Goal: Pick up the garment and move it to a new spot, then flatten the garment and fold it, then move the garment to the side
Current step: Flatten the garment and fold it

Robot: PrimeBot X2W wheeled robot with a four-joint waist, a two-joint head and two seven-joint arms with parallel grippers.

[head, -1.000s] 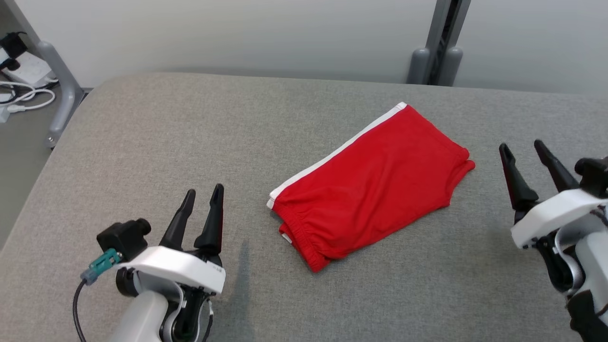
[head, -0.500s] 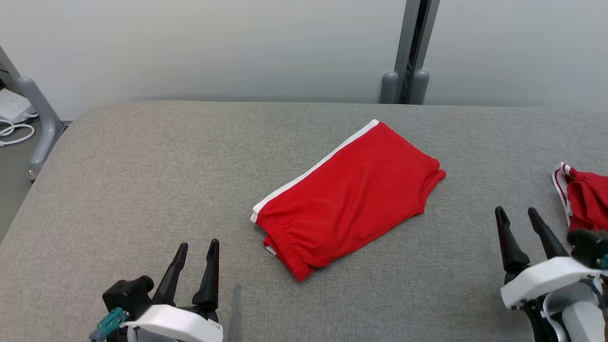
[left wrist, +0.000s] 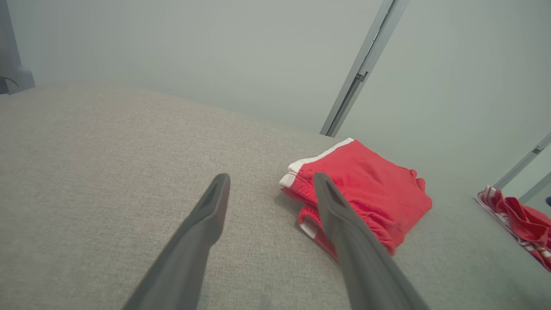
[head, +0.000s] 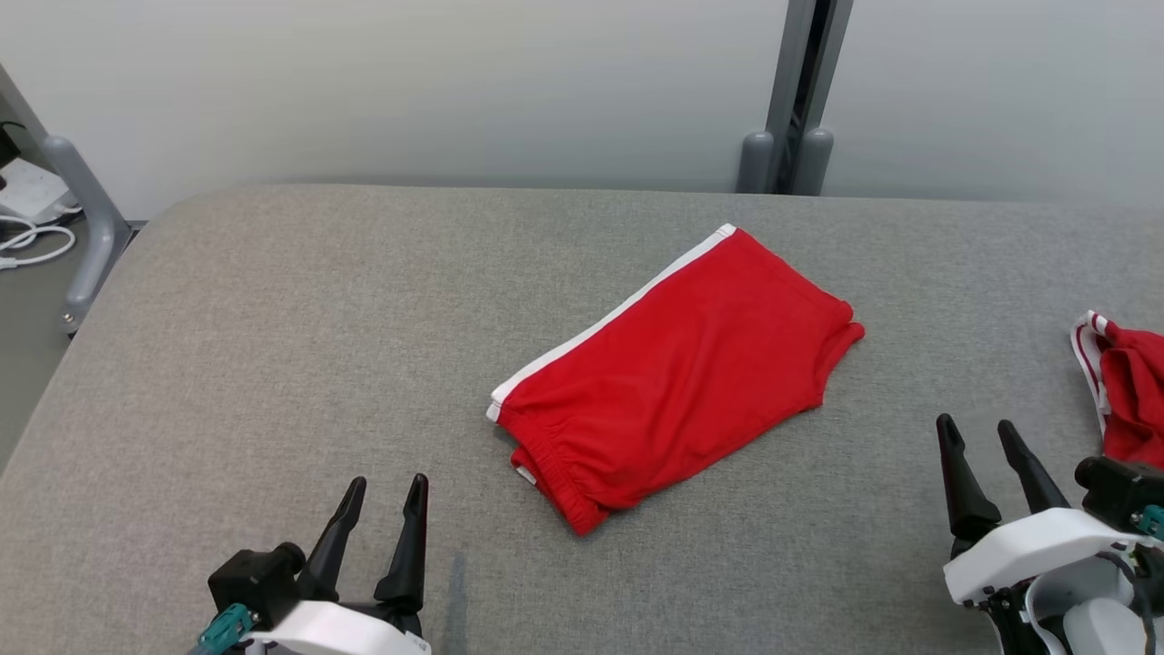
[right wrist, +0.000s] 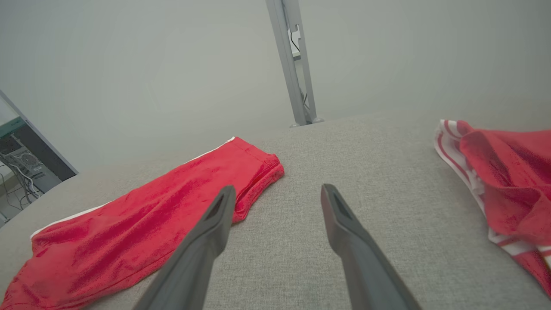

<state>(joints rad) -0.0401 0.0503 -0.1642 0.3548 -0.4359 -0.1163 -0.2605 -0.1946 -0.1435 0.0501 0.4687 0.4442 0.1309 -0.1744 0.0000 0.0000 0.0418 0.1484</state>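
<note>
Shorts (head: 673, 400), red with a white side stripe, lie folded in the middle of the grey padded table (head: 273, 364). Left gripper (head: 389, 482) and right gripper (head: 975, 424) hover apart from them, fingers spread, holding nothing. Another red striped garment (head: 1128, 391) lies crumpled at the right.

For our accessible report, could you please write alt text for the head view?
Folded red shorts lie on a grey table. The left hand and right hand, open and empty, flank them below; another red garment lies at right.
</note>
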